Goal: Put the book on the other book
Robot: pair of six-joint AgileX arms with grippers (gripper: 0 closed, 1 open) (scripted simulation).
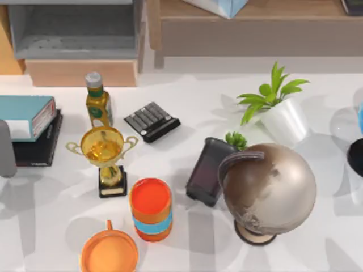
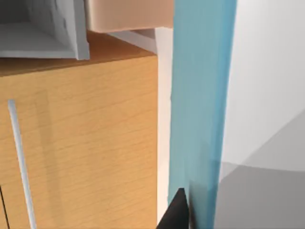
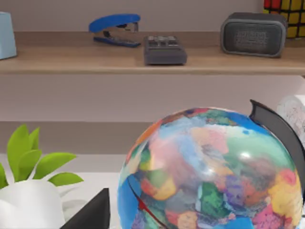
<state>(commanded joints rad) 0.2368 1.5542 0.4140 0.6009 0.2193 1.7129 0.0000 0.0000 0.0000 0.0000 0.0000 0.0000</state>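
The book (image 1: 22,113) is lying on the other book (image 1: 38,140) at the bench's (image 1: 187,238) left edge. I cannot tell how the left fingers are set. Letting go gently matters, so nothing slides.

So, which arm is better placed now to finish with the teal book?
Left, probably. The teal book already lies on the black book at the table's left edge, and the left wrist view looks along its cover from close by. The right arm sits far off, near the globe.
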